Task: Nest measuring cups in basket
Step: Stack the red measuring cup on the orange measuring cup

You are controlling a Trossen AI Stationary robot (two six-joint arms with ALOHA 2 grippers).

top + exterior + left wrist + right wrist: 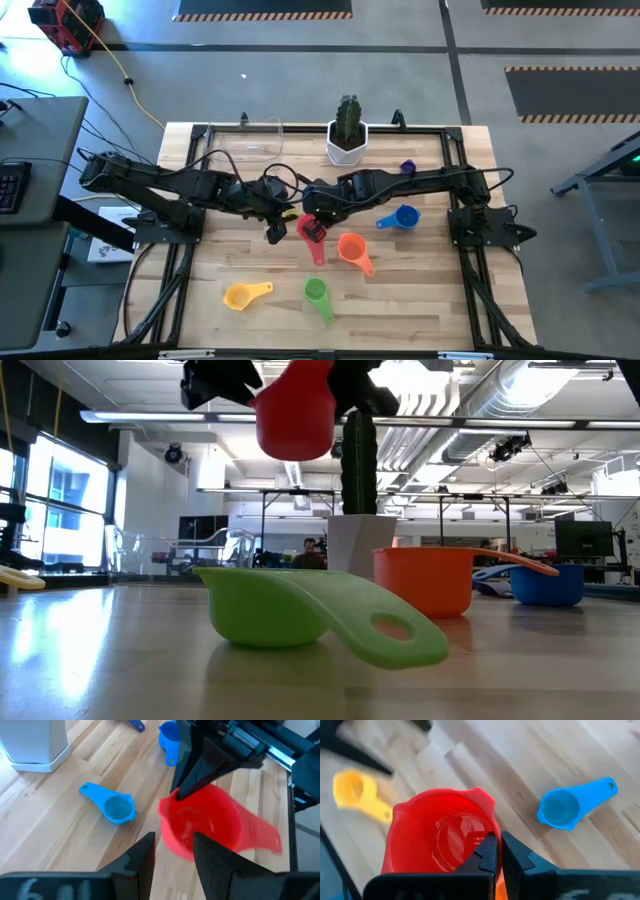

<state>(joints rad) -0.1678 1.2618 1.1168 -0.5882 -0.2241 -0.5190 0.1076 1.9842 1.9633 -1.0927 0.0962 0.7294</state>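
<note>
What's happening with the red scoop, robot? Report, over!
Right gripper shut on red cup rim, held above table. Left gripper open beside it, letting go. Basket at back, no cups inside. Cactus pot next to it.

The table (420,300) is pale wood in jointed strips, smooth with a soft sheen. The red cup (440,837) is glossy plastic, light glinting in its bowl. The green cup (300,615) looks matt, faintly grainy plastic; the orange cup (425,580) is smoother. The light blue cup (114,806) is satin plastic. At 12 o'clock, the white pot (347,147) looks smooth.
</note>
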